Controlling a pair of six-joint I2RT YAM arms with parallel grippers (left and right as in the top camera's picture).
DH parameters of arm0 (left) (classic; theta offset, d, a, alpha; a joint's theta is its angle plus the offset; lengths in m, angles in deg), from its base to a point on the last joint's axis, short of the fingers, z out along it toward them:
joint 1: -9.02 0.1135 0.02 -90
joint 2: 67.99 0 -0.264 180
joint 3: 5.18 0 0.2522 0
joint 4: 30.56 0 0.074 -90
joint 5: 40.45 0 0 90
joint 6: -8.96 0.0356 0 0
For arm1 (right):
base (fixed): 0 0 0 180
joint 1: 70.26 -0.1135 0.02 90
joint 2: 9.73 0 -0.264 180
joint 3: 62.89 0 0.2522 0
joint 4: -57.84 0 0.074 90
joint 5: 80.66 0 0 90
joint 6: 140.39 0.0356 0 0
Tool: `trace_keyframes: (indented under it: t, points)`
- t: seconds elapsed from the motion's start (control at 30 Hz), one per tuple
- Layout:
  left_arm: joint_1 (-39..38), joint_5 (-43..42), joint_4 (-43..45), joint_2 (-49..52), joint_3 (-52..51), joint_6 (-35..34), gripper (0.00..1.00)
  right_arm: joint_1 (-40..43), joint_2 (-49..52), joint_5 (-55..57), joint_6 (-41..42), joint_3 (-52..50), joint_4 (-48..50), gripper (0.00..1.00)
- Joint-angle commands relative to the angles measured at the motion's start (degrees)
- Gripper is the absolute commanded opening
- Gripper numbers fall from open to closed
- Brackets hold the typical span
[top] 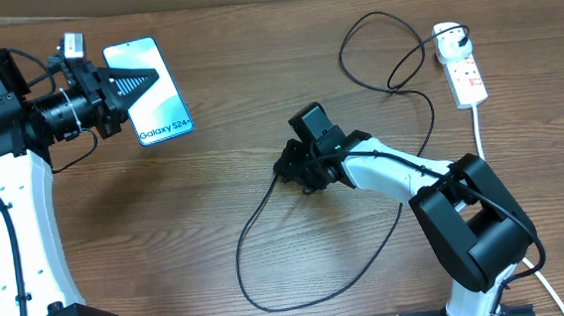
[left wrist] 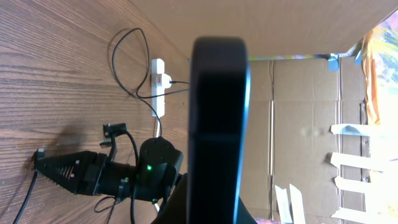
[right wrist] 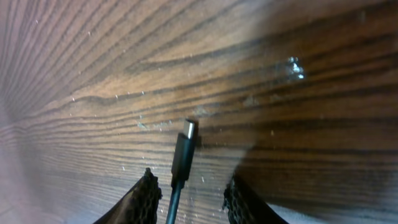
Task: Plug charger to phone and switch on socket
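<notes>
Lying flat near the middle of the tabletop, the charger has its connector tip just ahead of the right gripper. Its cable runs back between the two fingers, which stand apart, and no contact with the cable is evident. The left gripper is near the far left corner, clamped on the phone with one finger across the lit screen. The socket lies by the far right corner, with the charger's white plug seated at its far end.
</notes>
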Motion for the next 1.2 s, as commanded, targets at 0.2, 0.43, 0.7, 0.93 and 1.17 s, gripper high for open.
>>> trace_keyframes:
  t: [0.2, 0.43, 0.7, 0.93, 1.17]
  points:
    - [-0.13, -1.55, 0.04, -0.9, 0.46, 1.16, 0.04, 0.02, 0.57, -0.68, 2.1, 0.31, 1.14, 0.26]
    - [-0.13, -1.55, 0.04, -0.9, 0.46, 1.14, 0.04, -0.24, 0.59, -1.07, 3.26, 0.31, 1.09, 0.25]
    - [-0.13, -1.55, 0.04, -0.9, 0.46, 1.14, 0.04, -0.31, 1.22, -1.09, 3.26, 0.31, 1.11, 0.25]
    - [-0.13, -1.53, 0.04, -0.9, 0.46, 1.14, 0.04, -0.81, 3.15, -1.77, 3.28, 0.31, 2.38, 0.2]
    - [-0.13, -1.53, 0.04, -0.9, 0.46, 1.14, 0.04, -0.81, 3.15, -1.75, 3.26, 0.31, 2.84, 0.16]
